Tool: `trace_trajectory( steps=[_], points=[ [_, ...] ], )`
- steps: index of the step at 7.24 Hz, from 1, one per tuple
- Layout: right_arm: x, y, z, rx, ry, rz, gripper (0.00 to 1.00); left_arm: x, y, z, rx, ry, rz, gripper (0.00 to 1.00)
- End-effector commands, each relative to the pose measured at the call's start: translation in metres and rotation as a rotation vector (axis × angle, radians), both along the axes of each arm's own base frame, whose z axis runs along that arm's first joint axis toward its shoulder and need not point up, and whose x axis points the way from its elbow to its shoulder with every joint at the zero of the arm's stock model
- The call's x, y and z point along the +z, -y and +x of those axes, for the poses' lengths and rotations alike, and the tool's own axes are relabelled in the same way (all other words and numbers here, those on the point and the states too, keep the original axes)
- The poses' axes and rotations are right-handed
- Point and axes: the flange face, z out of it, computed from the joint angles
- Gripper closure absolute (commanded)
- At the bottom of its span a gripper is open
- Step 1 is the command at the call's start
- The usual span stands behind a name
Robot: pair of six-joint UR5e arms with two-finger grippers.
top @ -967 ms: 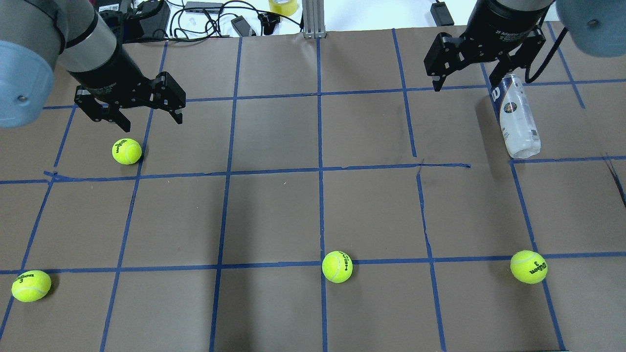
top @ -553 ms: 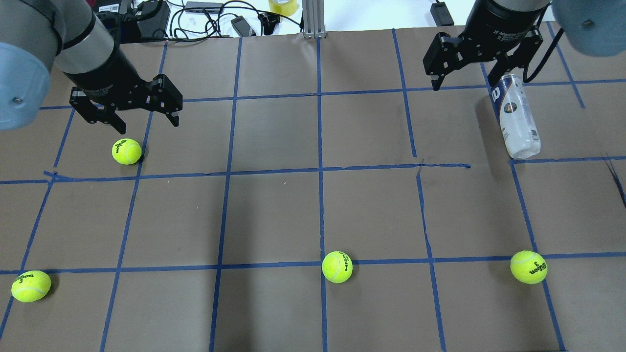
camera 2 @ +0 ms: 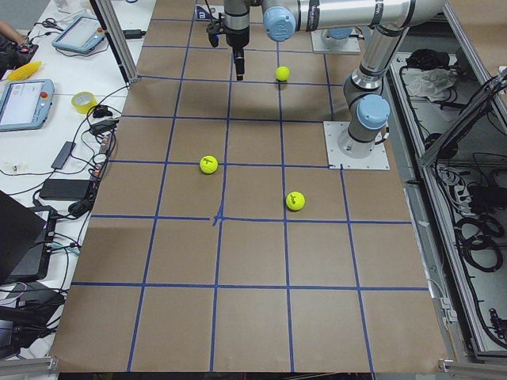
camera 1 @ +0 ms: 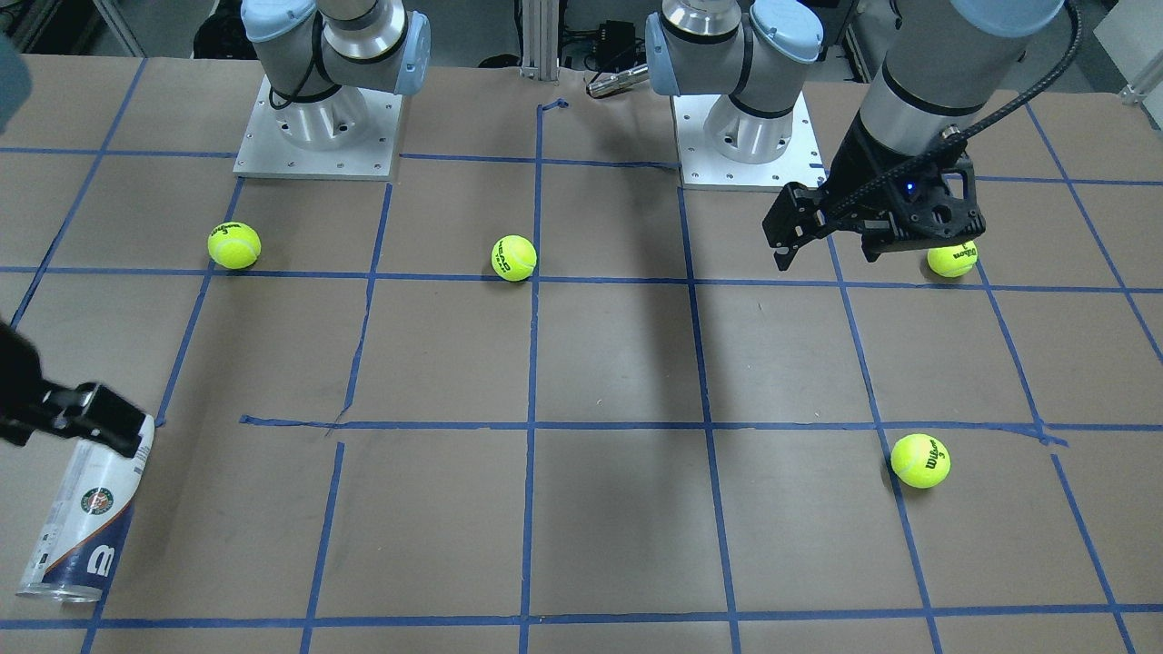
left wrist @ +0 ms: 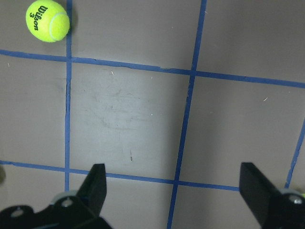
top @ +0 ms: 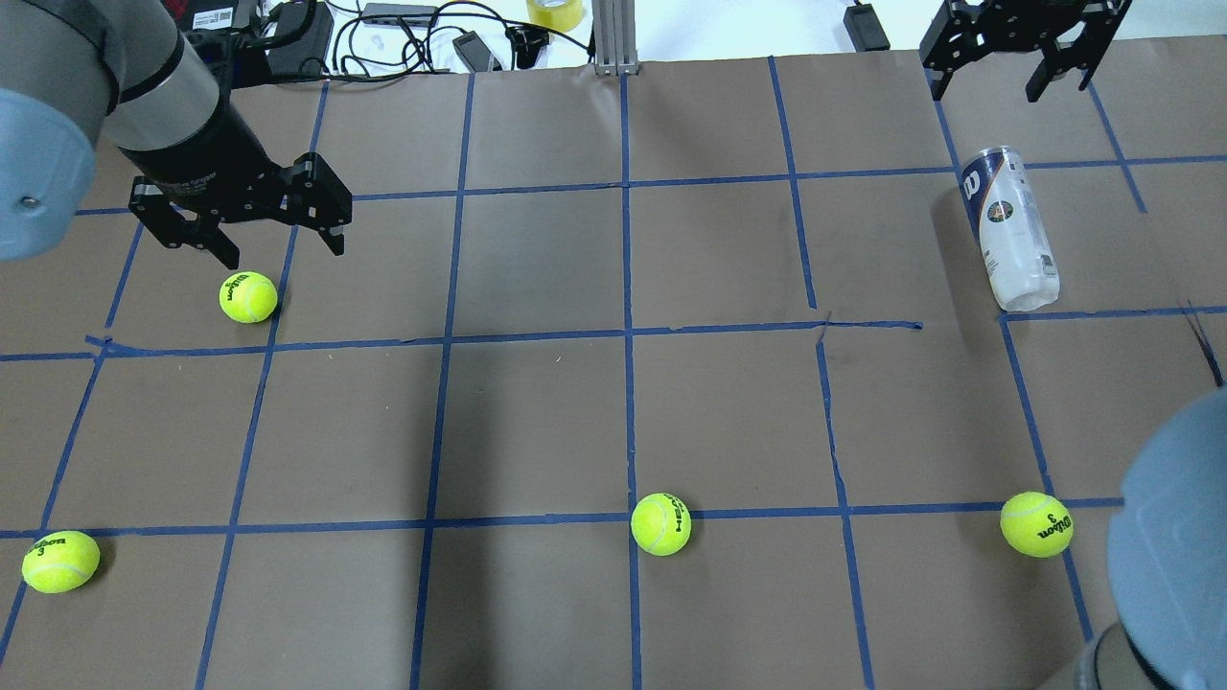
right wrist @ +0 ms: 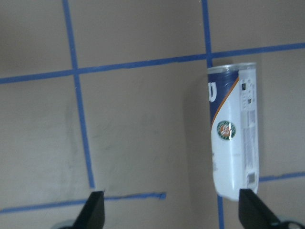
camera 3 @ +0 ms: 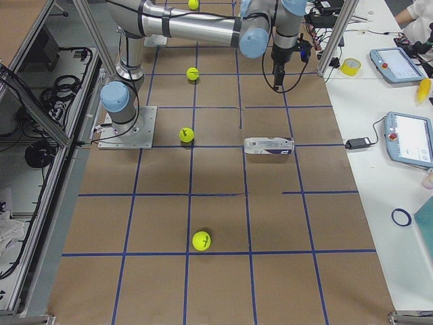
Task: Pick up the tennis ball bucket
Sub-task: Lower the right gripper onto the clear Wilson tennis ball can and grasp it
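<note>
The tennis ball bucket (top: pixel 1011 230) is a clear tube with a white and navy label. It lies on its side at the table's far right, and also shows in the front view (camera 1: pixel 82 522) and the right wrist view (right wrist: pixel 233 138). My right gripper (top: pixel 987 88) is open and empty. It hangs above the table near the tube's white end, apart from it. My left gripper (top: pixel 283 251) is open and empty, just above and behind a yellow-green tennis ball (top: pixel 248 296). Both wrist views show the fingers (left wrist: pixel 95 186) spread wide.
Three more tennis balls lie near the front edge, at the left (top: pixel 60 561), the middle (top: pixel 660 523) and the right (top: pixel 1036 523). My right arm's elbow (top: pixel 1169 537) looms at the lower right. Cables, a tape roll (top: pixel 556 11) and a metal post (top: pixel 613 38) line the far edge.
My right gripper has moved toward the far edge and lower, still open. My left gripper has drifted slightly left. The tube has not moved.
</note>
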Motion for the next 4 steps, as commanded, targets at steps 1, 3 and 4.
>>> trace_trajectory(
  steps=[1, 3, 4],
  points=[
    [-0.094, 0.056, -0.076, 0.065, -0.010, -0.023, 0.00, 0.000, 0.000, 0.000, -0.001, 0.001, 0.001, 0.00],
    [-0.165, 0.073, -0.122, 0.075, -0.003, 0.005, 0.00, -0.001, 0.000, 0.001, 0.001, 0.003, 0.002, 0.00],
    [-0.170, 0.072, -0.121, 0.077, 0.006, 0.014, 0.00, -0.001, 0.000, 0.001, 0.001, 0.003, 0.002, 0.00]
  ],
)
